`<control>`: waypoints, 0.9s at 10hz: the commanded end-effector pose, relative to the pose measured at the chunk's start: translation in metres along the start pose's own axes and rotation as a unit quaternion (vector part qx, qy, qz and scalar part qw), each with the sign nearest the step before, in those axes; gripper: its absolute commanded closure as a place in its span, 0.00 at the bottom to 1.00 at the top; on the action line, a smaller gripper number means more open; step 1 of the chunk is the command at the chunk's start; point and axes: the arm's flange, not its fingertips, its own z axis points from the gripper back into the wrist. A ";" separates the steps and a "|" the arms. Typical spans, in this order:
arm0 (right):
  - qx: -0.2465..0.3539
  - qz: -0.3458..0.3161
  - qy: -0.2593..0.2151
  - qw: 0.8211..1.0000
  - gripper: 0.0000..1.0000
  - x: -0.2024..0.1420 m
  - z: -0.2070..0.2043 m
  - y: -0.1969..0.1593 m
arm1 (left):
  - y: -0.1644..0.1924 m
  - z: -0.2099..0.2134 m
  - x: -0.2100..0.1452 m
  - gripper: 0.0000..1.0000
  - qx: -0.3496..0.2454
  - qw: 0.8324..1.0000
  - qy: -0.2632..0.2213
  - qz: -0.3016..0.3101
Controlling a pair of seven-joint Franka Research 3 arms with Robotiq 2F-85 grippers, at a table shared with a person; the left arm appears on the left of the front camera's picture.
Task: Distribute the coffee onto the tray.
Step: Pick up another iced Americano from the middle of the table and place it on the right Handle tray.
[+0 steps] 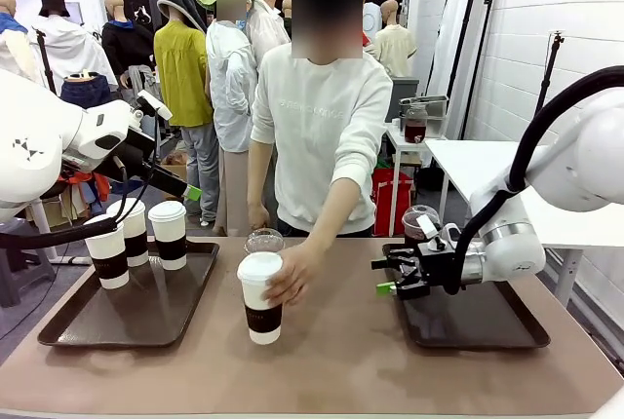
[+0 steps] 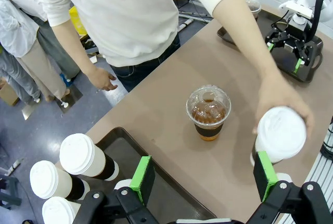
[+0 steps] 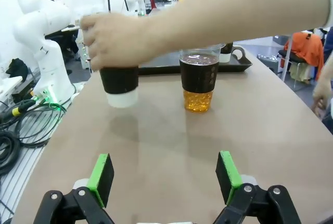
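Waiting on a handover, your left tool (image 2: 203,178) and right tool (image 1: 383,278) stood with fingers spread, empty; a hand (image 1: 294,275) gripped the sleeved cup (image 1: 261,307) mid-surface. Next, the right tool likely needed to clamp the clear cup and carry it to the right tray (image 1: 487,323).

**Cups and trays, counted**

Four sleeved paper cups (image 2: 86,156) (image 2: 49,179) (image 2: 60,211) (image 2: 281,133): three outside one finger of the left gripper (image 2: 203,176), one just beyond the other. Two clear dome-lidded cups (image 2: 208,112) (image 2: 253,4) ahead between the fingers. Two trays (image 1: 156,312) (image 1: 487,326).
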 end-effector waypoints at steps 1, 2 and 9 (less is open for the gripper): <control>0.002 -0.011 -0.004 1.000 0.00 0.002 0.004 0.009 | 0.001 0.000 -0.001 0.00 -0.002 1.000 0.000 -0.006; 0.000 0.000 0.000 1.000 0.00 0.000 0.000 0.000 | 0.001 0.000 -0.001 0.00 -0.002 1.000 0.000 -0.006; 0.000 0.000 0.000 1.000 0.00 0.000 0.000 0.000 | 0.001 0.000 -0.001 0.00 -0.002 1.000 0.000 -0.006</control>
